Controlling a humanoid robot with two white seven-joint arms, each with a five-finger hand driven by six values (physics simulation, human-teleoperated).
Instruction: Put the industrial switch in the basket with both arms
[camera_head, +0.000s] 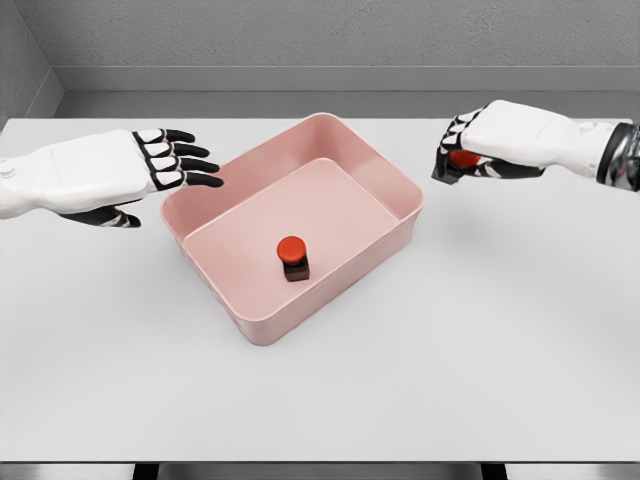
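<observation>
A pink rectangular basket (390, 185) sits turned at an angle near the middle of the white surface (480, 350). Inside it, toward the 6 o'clock corner of its floor, stands an industrial switch (293, 257) with a round red button on a dark body, upright and clear of the basket walls.

The left robot hand (165, 160) hangs at about 9 o'clock from the basket, just beside its rim. Its black-tipped fingers are stretched out flat and spread toward the basket, holding nothing. The switch in the basket lies well apart from this hand, down toward 4 o'clock from its fingertips.

The right robot hand (462, 158) is at about 2 o'clock from the basket, outside its far right corner and near the rim. Its fingers are curled down around a second switch (463, 157), of which only a bit of red cap and dark housing shows between the fingers. From this hand, the switch on the basket floor lies well apart toward 8 o'clock, with the basket wall between them.
</observation>
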